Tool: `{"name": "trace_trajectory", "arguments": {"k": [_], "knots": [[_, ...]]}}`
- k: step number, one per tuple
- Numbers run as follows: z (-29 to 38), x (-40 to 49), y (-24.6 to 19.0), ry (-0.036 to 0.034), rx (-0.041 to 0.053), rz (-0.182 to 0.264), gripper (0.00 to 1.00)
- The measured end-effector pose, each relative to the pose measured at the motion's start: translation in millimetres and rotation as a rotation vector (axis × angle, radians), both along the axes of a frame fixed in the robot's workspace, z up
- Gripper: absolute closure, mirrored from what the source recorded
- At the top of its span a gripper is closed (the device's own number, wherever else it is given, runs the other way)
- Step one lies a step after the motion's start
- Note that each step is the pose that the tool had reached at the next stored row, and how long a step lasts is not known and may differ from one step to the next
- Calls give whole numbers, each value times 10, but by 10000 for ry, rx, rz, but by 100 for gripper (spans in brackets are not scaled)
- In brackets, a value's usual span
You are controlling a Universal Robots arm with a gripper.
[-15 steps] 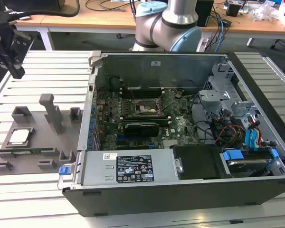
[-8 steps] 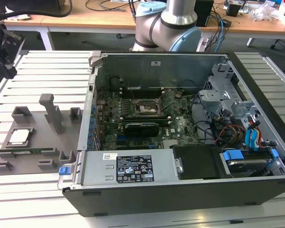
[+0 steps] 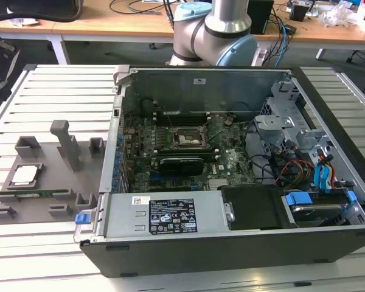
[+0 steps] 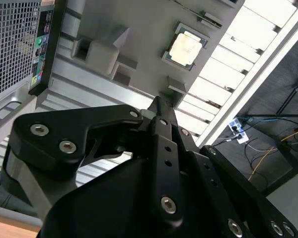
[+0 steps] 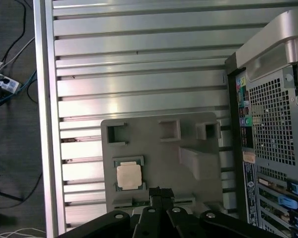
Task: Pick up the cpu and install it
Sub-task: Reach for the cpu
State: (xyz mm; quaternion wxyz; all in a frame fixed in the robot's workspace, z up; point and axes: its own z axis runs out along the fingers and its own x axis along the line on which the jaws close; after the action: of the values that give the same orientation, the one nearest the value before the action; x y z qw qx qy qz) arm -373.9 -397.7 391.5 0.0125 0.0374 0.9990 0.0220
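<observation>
The cpu (image 3: 24, 175), a small square chip with a silvery top, lies in a recess of a grey fixture plate (image 3: 48, 194) at the exterior view's left, outside the computer case. In both wrist views it shows below the gripper: cpu (image 4: 186, 47), cpu (image 5: 128, 176). My gripper (image 5: 160, 191) hangs well above the fixture plate (image 5: 159, 148), its black fingers pressed together and holding nothing. The same gripper (image 4: 157, 103) points toward the plate's edge, a little aside from the chip. On the motherboard, the black socket frame (image 3: 185, 139) is in the middle of the case.
The open computer case (image 3: 231, 237) lies on a slatted metal table (image 3: 61, 91). A long black expansion card (image 3: 181, 163) sits just in front of the socket. Drive cages and cables (image 3: 298, 158) fill the case's right side. Grey upright posts (image 3: 66, 143) rise from the fixture plate.
</observation>
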Motion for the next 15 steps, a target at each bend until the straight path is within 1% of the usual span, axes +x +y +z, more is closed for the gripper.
{"name": "trace_trajectory", "arguments": {"k": [3, 7, 9, 11, 12, 15], "knots": [[0, -52, 1, 0, 0, -1, 89], [-1, -156, 1, 0, 0, -1, 89], [-2, -226, 2, 0, 0, -1, 89], [-3, -329, 3, 0, 0, -1, 89], [-3, -364, 4, 0, 0, -1, 89], [-3, -419, 5, 0, 0, -1, 89]]}}
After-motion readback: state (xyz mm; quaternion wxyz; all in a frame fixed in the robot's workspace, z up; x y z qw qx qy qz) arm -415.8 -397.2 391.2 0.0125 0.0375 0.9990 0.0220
